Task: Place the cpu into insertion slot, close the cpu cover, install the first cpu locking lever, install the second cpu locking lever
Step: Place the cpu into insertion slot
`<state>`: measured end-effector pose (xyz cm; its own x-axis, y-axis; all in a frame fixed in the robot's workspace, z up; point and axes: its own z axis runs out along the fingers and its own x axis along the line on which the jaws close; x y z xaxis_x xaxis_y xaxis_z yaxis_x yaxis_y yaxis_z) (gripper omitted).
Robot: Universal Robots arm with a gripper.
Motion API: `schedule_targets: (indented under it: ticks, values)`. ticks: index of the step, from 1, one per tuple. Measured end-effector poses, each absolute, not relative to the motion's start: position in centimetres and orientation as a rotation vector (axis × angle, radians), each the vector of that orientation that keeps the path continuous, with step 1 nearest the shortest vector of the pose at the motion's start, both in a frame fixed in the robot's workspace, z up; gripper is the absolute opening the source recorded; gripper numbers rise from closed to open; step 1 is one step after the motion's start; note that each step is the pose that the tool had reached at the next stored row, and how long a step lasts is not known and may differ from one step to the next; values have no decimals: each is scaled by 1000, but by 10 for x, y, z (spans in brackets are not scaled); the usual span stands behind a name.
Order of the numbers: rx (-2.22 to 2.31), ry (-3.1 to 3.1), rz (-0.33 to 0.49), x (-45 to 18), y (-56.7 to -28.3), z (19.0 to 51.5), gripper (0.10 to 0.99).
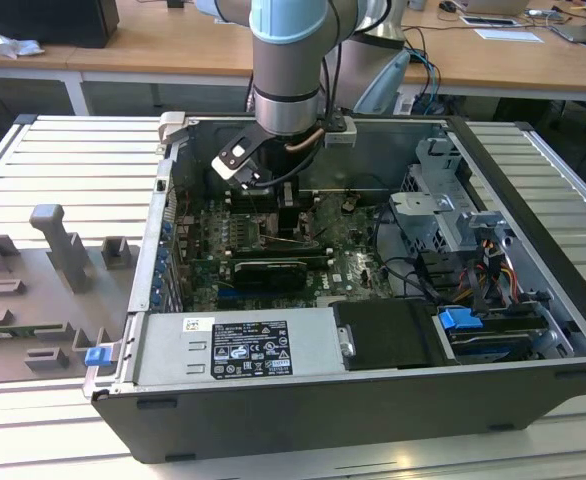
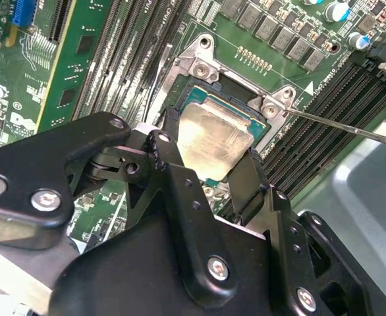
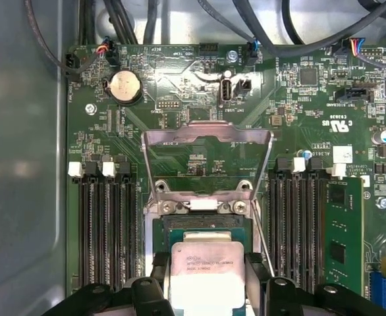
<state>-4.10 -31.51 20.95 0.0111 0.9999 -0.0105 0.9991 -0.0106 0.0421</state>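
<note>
The cpu, a pale silvery square chip, sits between my two black fingers, and my gripper is shut on its opposite edges. In the second wrist view the cpu hangs slightly tilted just over the insertion slot, inside its silvery rim. The insertion slot lies on the green board directly under the chip. The cpu cover stands swung up and open behind the slot. A thin wire locking lever juts out free beside the slot. In the exterior view my gripper reaches down into the open computer case.
Black memory slots flank the socket, and a green memory stick stands in one. The grey case wall is close by. Cables cross the board's edge. A long black card, the power supply and a drive cage fill the case.
</note>
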Motion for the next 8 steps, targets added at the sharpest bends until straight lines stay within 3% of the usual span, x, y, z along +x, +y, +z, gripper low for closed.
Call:
schedule_targets:
  ticks: [8]
  values:
    - [2217,2173,35,-38,-314,204,541]
